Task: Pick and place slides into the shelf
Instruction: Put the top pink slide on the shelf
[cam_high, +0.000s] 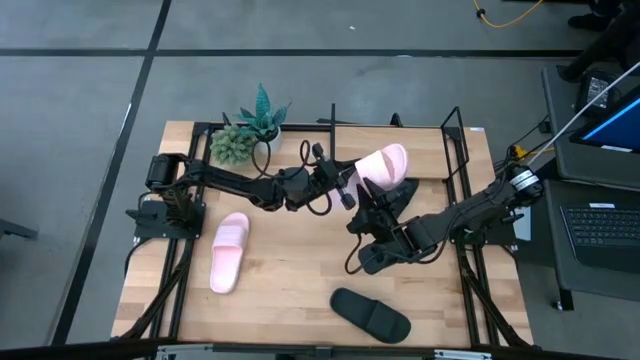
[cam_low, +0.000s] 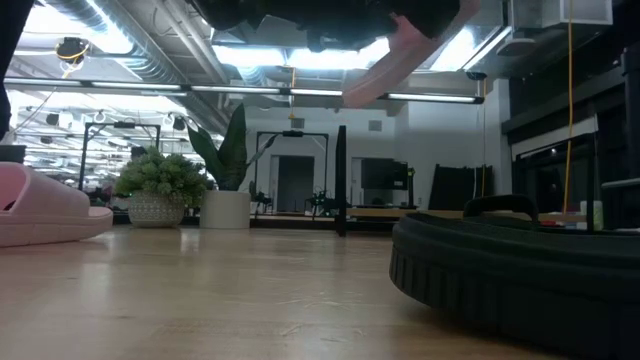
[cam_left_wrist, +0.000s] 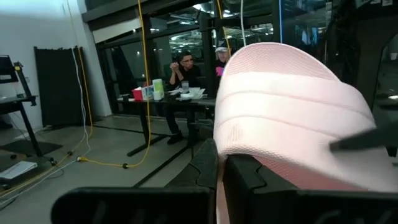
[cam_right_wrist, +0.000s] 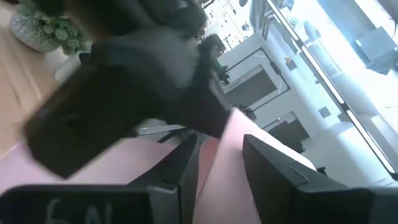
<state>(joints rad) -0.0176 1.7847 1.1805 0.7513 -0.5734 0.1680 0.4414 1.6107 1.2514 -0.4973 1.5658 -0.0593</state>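
One pale pink slide (cam_high: 385, 163) is lifted above the table's far middle; it shows high up in the low view (cam_low: 400, 55). My left gripper (cam_high: 352, 185) and my right gripper (cam_high: 366, 205) both meet it at its near end. The other pink slide (cam_high: 228, 252) lies sole-down on the left part of the table. One black slide (cam_high: 370, 315) lies sole-down near the near edge. A dark shape that looks like the second black slide (cam_high: 404, 194) lies under the lifted one. Thin black rods of the shelf (cam_high: 452, 150) stand at the far right. My left gripper (cam_left_wrist: 224, 177) is shut on the pink slide's sole edge (cam_left_wrist: 217, 149) beside the strap, coming level from the table's left. The slide is clear of the table, strap upward, toe end pointing to the far right. My right gripper (cam_right_wrist: 217, 165) has the slide's pink sole (cam_right_wrist: 217, 146) between its two fingers, coming from the near side and pointing about level. The sole fills the gap between the fingers (cam_right_wrist: 186, 165).
Two potted plants (cam_high: 250, 130) stand at the far edge, left of the lifted slide. Black frame rails (cam_high: 180, 270) run along both table sides. A laptop (cam_high: 600, 225) sits right of the table. People sit at a table (cam_left_wrist: 186, 68) in the room beyond.
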